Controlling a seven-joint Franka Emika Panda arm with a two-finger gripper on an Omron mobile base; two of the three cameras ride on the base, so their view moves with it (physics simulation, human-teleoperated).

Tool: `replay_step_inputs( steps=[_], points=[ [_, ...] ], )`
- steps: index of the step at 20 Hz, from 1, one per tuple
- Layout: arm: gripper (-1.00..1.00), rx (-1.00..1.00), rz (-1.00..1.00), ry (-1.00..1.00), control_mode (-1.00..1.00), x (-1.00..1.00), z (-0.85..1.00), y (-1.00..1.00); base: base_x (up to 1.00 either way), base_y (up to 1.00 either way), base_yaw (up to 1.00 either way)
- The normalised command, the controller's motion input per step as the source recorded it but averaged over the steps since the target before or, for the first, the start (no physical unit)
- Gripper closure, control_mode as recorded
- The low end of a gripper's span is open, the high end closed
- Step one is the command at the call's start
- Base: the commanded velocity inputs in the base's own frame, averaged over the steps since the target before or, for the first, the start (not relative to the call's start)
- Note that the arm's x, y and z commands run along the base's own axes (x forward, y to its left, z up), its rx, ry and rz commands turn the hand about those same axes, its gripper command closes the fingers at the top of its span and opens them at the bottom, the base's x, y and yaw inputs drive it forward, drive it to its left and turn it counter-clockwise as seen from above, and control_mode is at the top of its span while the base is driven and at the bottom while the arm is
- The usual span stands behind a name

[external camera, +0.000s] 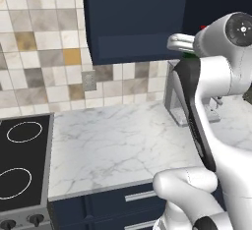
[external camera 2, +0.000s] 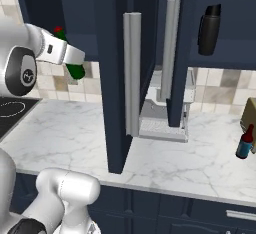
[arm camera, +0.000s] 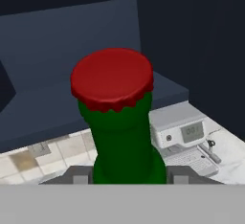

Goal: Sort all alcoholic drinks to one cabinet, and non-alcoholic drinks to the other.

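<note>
Up by the narrower navy cabinet point(external camera 2: 60, 18), the gripper point(arm camera: 128, 177) is clamped on the green bottle point(arm camera: 122, 137), its red cap point(arm camera: 112, 79) facing the hand camera, holding it raised near the shelf opening. 1 of 2 alcoholic drinks seems mid-delivery. Next comes easing it upright onto the shelf, clear of the door edge. The red-and-blue bottle point(external camera 2: 245, 143) waits on the counter point(external camera 2: 70, 138); the black flask point(external camera 2: 209, 30) sits in the wide cabinet point(external camera 2: 235, 48).

- I see a slim green glass bottle point(arm camera: 125, 137), smooth, its crimped red cap point(arm camera: 112, 78) matt.
- At my two o'clock, a black cylindrical flask point(external camera 2: 208, 30), matt.
- White veined marble counter point(external camera: 123, 145), polished.
</note>
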Motion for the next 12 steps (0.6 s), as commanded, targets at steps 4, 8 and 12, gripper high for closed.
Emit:
replay_step_inputs(
  steps=[4, 8, 12],
  points=[
    [1.00, -0.02, -0.01, -0.05, -1.00, 0.28, 0.26, -0.01, 0.00, 0.00, 0.00],
    [1.00, -0.04, 0.00, 0.00, -1.00, 0.37, 0.16, -0.08, 0.00, 0.00, 0.00],
    [1.00, -0.05, 0.00, 0.00, -1.00, 0.43, 0.05, -0.18, 0.00, 0.00, 0.00]
  ],
)
